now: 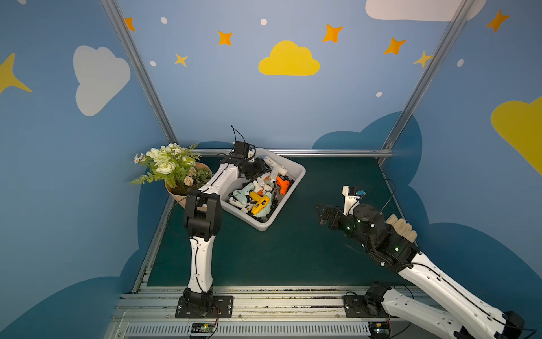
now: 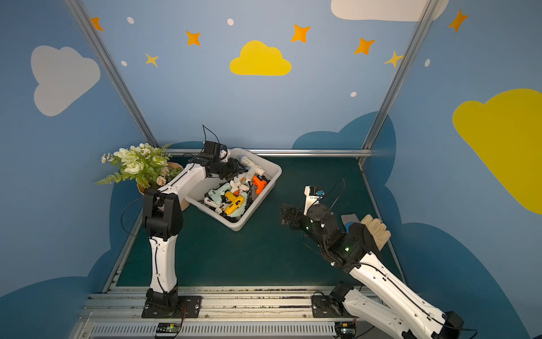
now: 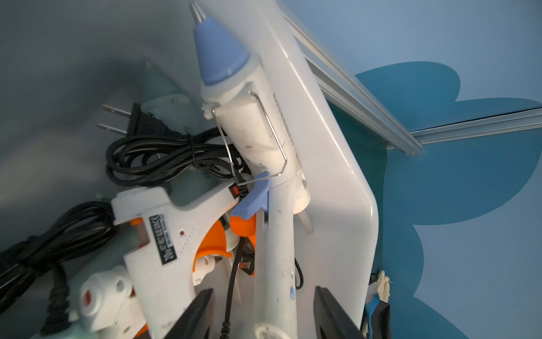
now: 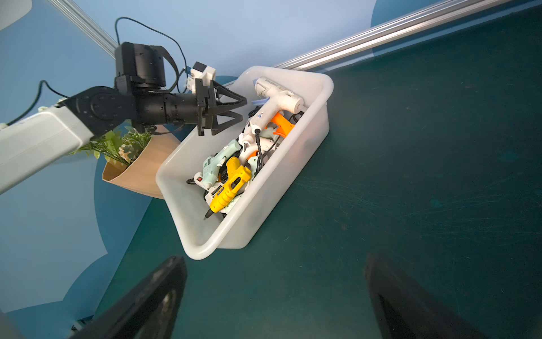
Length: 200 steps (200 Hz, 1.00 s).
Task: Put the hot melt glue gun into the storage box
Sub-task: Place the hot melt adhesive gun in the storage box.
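White blue-nozzled glue gun (image 3: 249,132) rests inside white plastic storage box (image 4: 264,205), far-left corner of tabletop (image 1: 293,258); placing looks done. Left gripper (image 4: 244,111) parted, empty; right gripper (image 1: 321,215) wide, empty.

Yeah, the storage box (image 4: 278,190) is crammed, white glue gun (image 4: 277,98) on top. The left gripper (image 4: 244,111) hangs beside it, jaws apart.

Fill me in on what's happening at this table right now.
The left pincer hangs open over the storage box. Its jaws stand clear of the handle of a white glue gun. That gun leans against the box's wall, on top of a pile of other glue guns, a yellow glue gun among them. The right pincer is open and empty above the green mat, away from the box.
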Available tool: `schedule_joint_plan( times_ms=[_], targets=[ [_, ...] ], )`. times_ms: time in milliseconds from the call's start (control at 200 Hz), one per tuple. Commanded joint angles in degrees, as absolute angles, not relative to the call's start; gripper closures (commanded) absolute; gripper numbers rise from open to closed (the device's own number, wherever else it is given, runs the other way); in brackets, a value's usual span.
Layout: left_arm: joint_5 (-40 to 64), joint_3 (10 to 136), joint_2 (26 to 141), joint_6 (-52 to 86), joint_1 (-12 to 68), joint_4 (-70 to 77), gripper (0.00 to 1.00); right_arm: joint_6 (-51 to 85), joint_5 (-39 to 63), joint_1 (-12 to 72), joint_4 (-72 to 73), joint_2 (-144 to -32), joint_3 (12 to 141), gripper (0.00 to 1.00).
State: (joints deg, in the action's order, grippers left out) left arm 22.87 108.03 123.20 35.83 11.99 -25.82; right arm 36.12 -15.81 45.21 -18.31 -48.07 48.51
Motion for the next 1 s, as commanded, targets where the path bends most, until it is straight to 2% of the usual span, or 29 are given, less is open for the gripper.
schedule_joint_plan(
  times_ms=[0,115,250,471,716,786,996],
  targets=[
    [19.89,104.94,117.99,34.54,11.68,-22.49,0.46,36.11,-15.7,45.17,-18.54,-48.16,48.78,0.02],
    [21.08,103.53,115.82,33.28,12.75,-21.62,0.54,36.39,-15.56,45.18,-18.28,-48.35,48.76,0.02],
    [20.51,100.37,111.98,31.79,15.04,-20.43,0.53,36.42,-15.46,45.17,-18.67,-48.35,48.78,0.02],
    [15.18,88.8,100.28,30.56,18.27,-14.69,0.36,36.22,-18.92,45.17,-21.72,-46.14,48.69,0.02],
    [6.14,73.5,81.76,28.21,20.77,-10.08,0.03,35.46,-27.61,44.95,-25.94,-40.47,46.44,0.02],
    [3.54,68.57,75.84,27.16,21.24,-8.97,0.0,35.41,-30.78,44.91,-27.64,-38.27,45.68,0.02],
    [-2.3,52.49,57.46,24.5,21.88,-5.24,0.0,34.44,-38.0,44.56,-30.61,-29.15,42.4,0.02]
  ],
)
